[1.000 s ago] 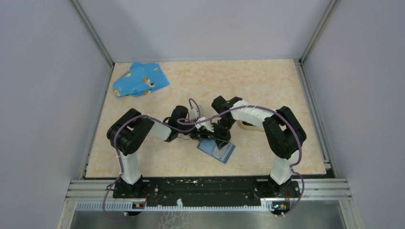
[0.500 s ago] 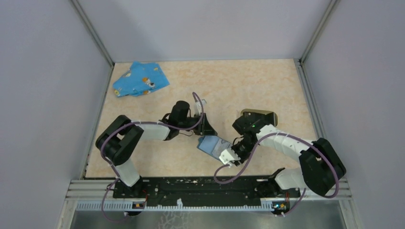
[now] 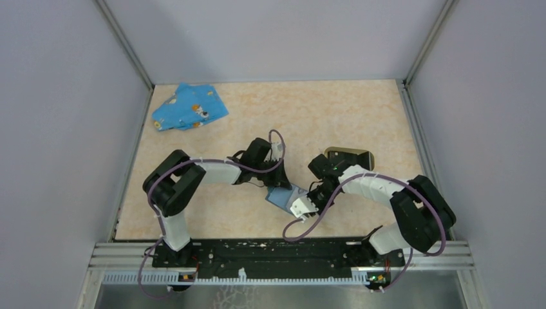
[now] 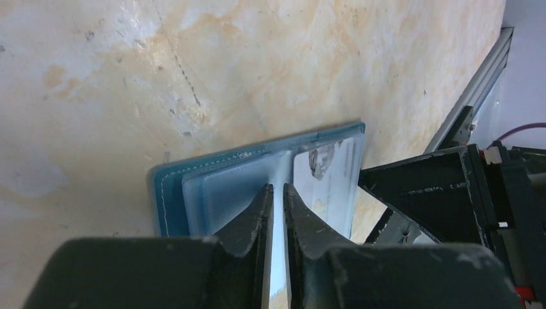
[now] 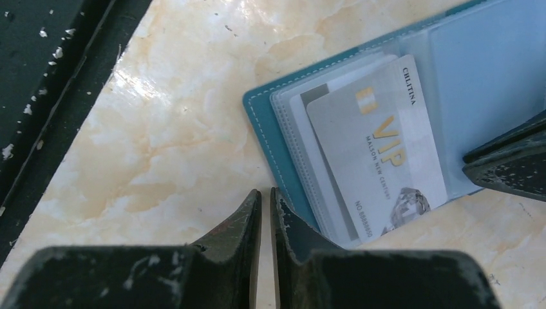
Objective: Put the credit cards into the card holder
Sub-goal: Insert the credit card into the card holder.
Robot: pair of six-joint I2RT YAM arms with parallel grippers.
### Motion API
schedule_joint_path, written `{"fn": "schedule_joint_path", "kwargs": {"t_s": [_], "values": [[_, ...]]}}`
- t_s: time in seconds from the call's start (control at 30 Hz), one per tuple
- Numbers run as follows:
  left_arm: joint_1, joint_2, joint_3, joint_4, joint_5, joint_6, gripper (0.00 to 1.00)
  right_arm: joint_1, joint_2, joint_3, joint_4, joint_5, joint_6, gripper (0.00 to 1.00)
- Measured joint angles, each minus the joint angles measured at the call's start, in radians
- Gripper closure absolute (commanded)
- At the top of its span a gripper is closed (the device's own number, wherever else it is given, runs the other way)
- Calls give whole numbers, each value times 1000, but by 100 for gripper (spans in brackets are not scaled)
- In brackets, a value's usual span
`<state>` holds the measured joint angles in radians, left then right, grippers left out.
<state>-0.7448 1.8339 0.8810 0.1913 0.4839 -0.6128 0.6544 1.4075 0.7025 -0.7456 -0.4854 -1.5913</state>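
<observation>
On the surface point(image 3: 335, 109) we see the blue case point(image 3: 286, 195) lying open between both arms. A gold-rimmed black tray stands just behind the right arm, apart from the case. The VIP card point(image 5: 376, 148) sits in the case. Left tool point(image 4: 275, 188) pinches a clear sleeve point(image 4: 244, 183). Right tool point(image 5: 265, 192) is nearly closed and empty, at the case's corner.

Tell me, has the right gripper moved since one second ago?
Yes. In the top view, the right gripper has shifted nearer to the black base rail; it now sits at the near corner of the blue case.
</observation>
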Motion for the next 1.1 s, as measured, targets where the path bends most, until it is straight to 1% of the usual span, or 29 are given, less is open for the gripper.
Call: {"fn": "schedule_joint_path", "kwargs": {"t_s": [0.13, 0.27, 0.43, 0.6, 0.73, 0.93, 1.1], "values": [[-5, 33, 37, -30, 2, 6, 84, 0, 10, 8, 12, 6, 26, 90], [-16, 55, 53, -27, 33, 6, 86, 5, 18, 15, 15, 12, 51, 91], [-32, 71, 55, -14, 78, 4, 88, 5, 23, 19, 21, 14, 84, 93], [-41, 74, 55, -8, 89, 3, 87, 5, 23, 20, 27, 19, 111, 94], [-43, 74, 54, -4, 91, -3, 84, 5, 23, 20, 30, 22, 127, 94], [-48, 62, 50, -2, 84, -21, 74, 1, 21, 20, 33, 28, 137, 91], [-59, 16, 40, -16, 48, -42, 71, -50, 13, 20, 55, 55, 132, 88]]}}
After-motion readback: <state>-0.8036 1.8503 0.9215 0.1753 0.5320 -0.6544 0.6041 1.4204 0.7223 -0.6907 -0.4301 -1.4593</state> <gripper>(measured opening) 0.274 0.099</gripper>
